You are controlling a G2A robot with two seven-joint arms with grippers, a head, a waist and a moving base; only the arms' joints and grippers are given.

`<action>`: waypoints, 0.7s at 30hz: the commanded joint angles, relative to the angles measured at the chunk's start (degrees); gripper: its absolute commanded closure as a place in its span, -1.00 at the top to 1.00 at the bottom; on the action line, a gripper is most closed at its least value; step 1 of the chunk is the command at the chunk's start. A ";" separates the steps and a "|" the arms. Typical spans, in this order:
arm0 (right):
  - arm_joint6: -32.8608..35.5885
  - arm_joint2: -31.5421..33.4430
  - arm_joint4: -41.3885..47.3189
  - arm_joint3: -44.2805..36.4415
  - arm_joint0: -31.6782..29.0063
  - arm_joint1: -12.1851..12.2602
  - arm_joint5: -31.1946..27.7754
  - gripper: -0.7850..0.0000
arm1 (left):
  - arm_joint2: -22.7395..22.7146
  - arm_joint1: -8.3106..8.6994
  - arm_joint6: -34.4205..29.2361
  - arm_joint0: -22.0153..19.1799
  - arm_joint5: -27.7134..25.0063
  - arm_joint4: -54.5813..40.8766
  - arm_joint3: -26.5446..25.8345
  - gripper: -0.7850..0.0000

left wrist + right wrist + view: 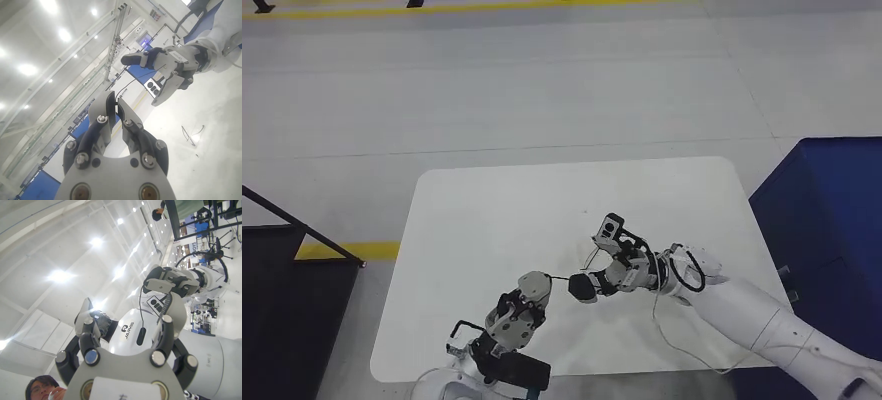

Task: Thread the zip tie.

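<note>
A thin black zip tie (pixel 557 277) spans the short gap between the two grippers above the white table (pixel 542 210). My left gripper (pixel 115 96) is shut on one end of it near the table's front edge. From there the strap (pixel 143 75) curves up to the right gripper (pixel 139 81), which stands wide open with its fingers on either side of the strap's far end. In the right wrist view the zip tie (pixel 140 306) hangs from the left gripper (pixel 145 285), just beyond the spread right gripper (pixel 128 298). From above, the right gripper (pixel 582 287) faces the left gripper (pixel 539 283).
Some thin loose pieces (pixel 191 132) lie on the table beside the grippers. A blue cabinet (pixel 832 220) stands off the table's right side and a dark frame (pixel 282 310) off its left. The right arm's cable (pixel 672 330) loops over the table.
</note>
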 commanded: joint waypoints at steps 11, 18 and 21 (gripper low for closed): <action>-0.73 2.40 -7.23 1.73 -1.18 -2.13 1.80 -0.15 | 2.75 -0.82 -5.44 -2.86 0.02 6.41 1.95 -1.00; -0.20 4.68 -8.45 2.60 -1.89 -3.01 2.82 -0.20 | 2.59 -1.01 -7.20 -3.54 -0.32 8.42 2.65 -1.00; -0.20 5.56 -9.20 2.94 -2.22 -3.34 3.32 -0.28 | 2.57 -1.13 -7.59 -4.01 -0.48 8.51 3.06 -1.00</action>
